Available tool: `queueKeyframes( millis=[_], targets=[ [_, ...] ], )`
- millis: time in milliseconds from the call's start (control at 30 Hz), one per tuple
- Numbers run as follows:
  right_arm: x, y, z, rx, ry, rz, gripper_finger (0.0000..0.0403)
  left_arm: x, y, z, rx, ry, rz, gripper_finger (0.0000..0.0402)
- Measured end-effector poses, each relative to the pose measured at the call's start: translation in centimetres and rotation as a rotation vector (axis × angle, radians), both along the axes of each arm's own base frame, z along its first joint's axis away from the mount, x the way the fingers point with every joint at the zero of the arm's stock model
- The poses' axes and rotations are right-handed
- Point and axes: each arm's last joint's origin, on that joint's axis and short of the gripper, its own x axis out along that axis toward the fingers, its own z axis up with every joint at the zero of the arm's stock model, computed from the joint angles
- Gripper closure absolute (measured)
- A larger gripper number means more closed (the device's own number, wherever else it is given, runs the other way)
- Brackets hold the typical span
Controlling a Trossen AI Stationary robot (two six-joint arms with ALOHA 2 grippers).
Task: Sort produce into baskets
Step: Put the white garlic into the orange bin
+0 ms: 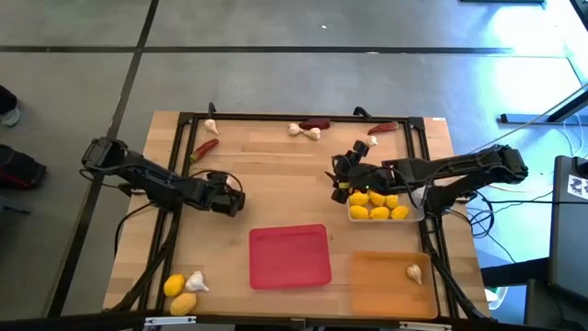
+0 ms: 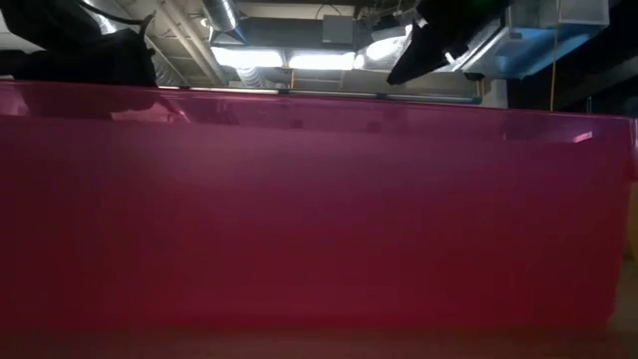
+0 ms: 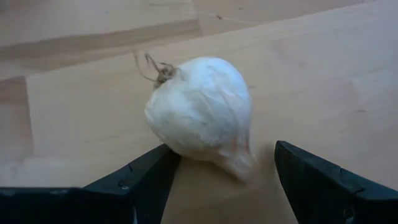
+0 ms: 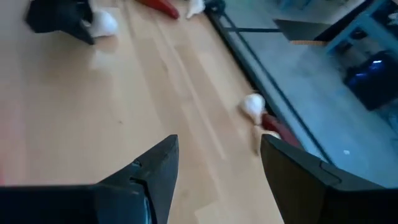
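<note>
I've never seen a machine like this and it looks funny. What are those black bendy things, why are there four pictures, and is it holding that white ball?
The black bendy things are two robot arms at a wooden table. Each ends in a gripper with two fingers.

One picture looks down from above. One sits at table height, and the red tray blocks nearly all its view. The other two come from cameras on the arms' wrists.

On the table lie lemons in a clear tray, an orange tray with one garlic, and loose chili peppers and garlic.

The white ball is a garlic bulb. The left gripper has its open fingers around it. The right gripper is open and empty.
</note>
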Motion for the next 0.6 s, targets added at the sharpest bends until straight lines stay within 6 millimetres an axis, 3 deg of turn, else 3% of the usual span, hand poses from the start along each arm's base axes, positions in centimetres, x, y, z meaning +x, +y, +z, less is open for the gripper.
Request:
queueKeyframes(
  millis=[200,600],
  targets=[
    [-0.4,-0.2,-2.0,0.004,0.061,0.004,0.018,0.0,0.5,-0.1,0.028,0.065,-0.079,0.0167],
    [-0.9,-0.1,-3.8,0.137,0.061,-0.017,0.018,0.4,0.4,0.0,0.062,0.161,-0.308,0.0324]
  ],
)
